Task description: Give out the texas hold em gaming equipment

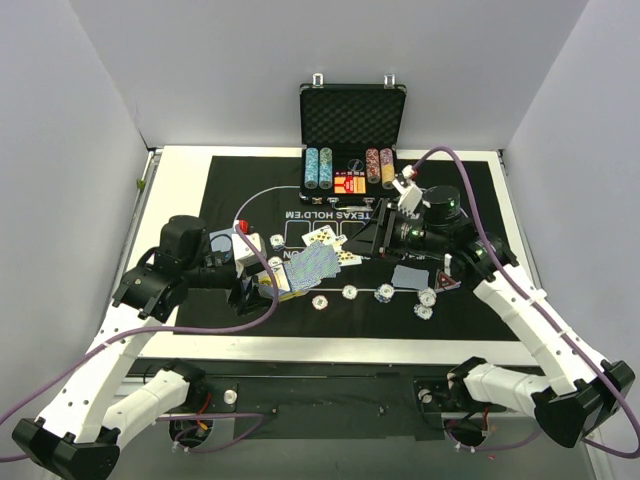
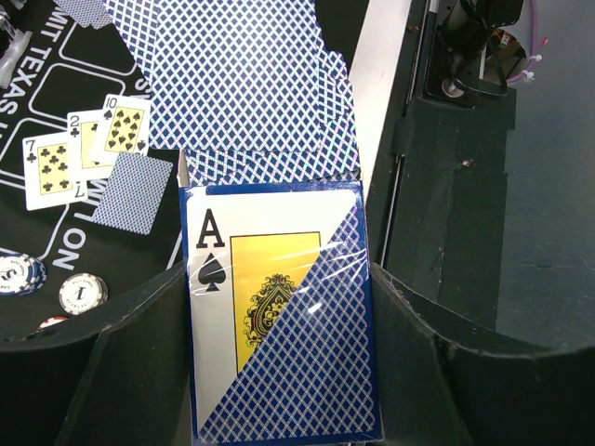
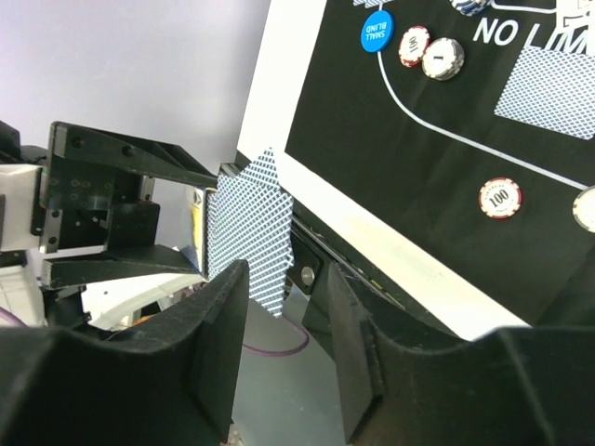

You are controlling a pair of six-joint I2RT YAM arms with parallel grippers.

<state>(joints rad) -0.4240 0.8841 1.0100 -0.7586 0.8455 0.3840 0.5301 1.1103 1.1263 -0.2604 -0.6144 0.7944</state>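
Note:
My left gripper (image 1: 262, 284) is shut on a cellophane-wrapped card deck box (image 2: 279, 316) with an ace of spades on its face. A fan of blue-backed cards (image 2: 242, 84) sticks out of it over the mat (image 1: 312, 266). My right gripper (image 1: 366, 238) is open, its jaws apart and still short of the corner of that fan (image 3: 249, 228) without gripping it. Three face-up black cards (image 2: 82, 144) and one face-down card (image 2: 133, 190) lie on the mat. Poker chips (image 1: 351, 292) are scattered along the near side. A blue small-blind disc (image 3: 376, 31) lies by two chips (image 3: 442, 58).
The open black case (image 1: 352, 120) stands at the back with stacked chips (image 1: 318, 167) inside. Another face-down card (image 1: 408, 276) lies right of centre on the black mat (image 1: 230, 190). The table's white front edge (image 1: 330, 345) runs below the chips.

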